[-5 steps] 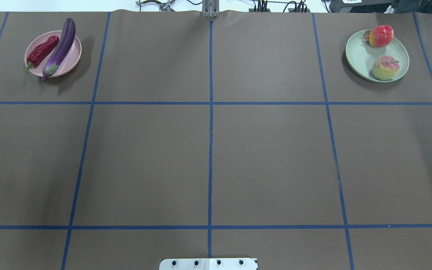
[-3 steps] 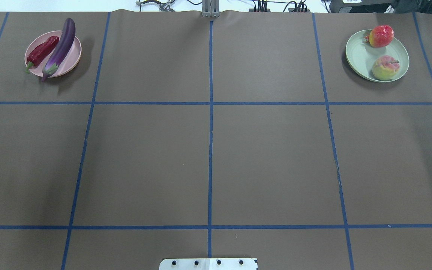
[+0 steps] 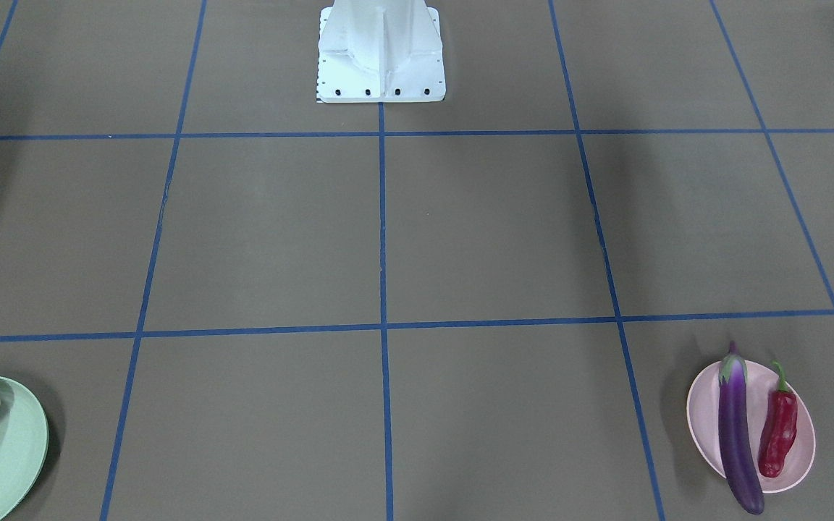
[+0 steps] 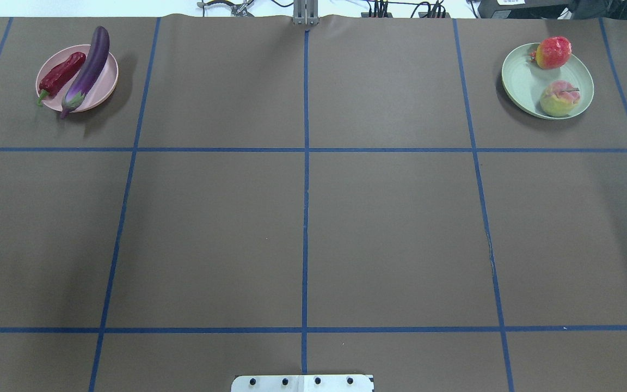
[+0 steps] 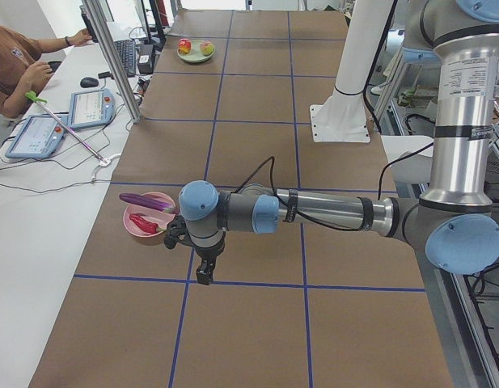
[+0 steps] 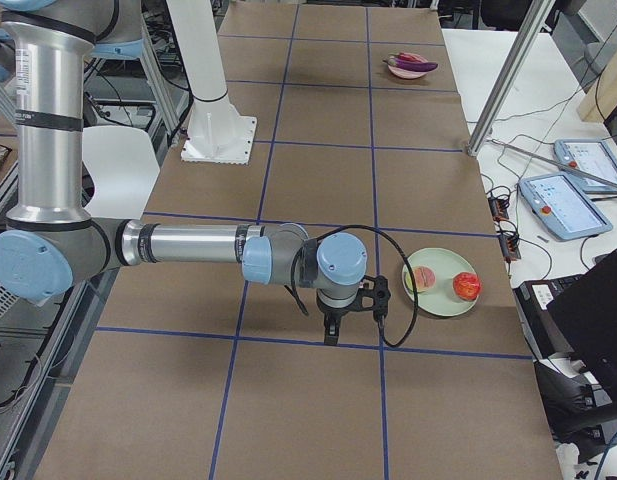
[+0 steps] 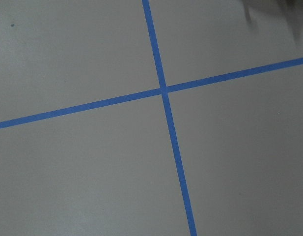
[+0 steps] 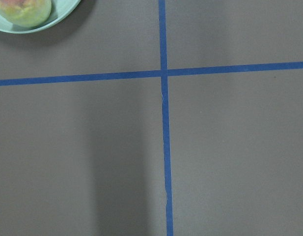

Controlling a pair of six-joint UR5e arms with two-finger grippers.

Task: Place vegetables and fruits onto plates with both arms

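The purple eggplant and the red chili pepper lie on the pink plate at the far left. The pomegranate and the peach lie on the mint green plate at the far right. My left gripper shows only in the exterior left view, hanging above the table just beside the pink plate. My right gripper shows only in the exterior right view, beside the green plate. I cannot tell whether either is open or shut. The right wrist view catches the peach.
The brown table cover has a grid of blue tape lines. The white base block stands at the near edge. Operator desks with tablets run along the far edge, and an aluminium post stands there.
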